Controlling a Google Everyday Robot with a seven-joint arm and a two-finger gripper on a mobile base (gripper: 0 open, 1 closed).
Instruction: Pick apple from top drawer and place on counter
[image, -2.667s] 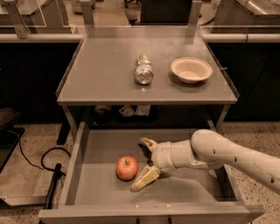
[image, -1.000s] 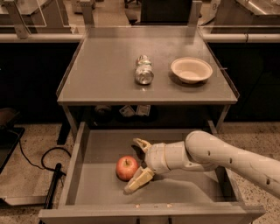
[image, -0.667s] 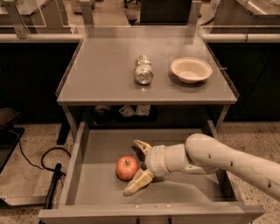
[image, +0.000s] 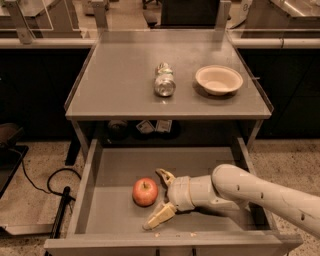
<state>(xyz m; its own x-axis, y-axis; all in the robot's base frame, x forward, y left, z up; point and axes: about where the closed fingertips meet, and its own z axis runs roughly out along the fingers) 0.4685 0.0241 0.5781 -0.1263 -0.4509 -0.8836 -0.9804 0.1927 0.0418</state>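
Small round red apple (image: 144, 191) with yellowish patches is seen on the floor of the wide shallow grey metal top drawer (image: 112, 167), left of centre, toward the front edge. Tan two-finger gripper (image: 153, 199) is held open at the apple's right side. Its fingers (image: 159, 216) are spread wide, one behind the apple and one in front; nothing is gripped.

Step in hand is judged to be the grasp. Gripper should be pushed further left until the apple sits deep between the fingers, then closed across its widest part, so it is not squeezed out toward the left wall.

Placement room is seen at the left side of the flat grey counter (image: 117, 90), away from the silver can (image: 164, 80) and beige bowl (image: 218, 79).

Finger-to-apple contact has not been made. Right part of the drawer floor is hidden by the pale arm (image: 250, 192), which is cut off at the right.
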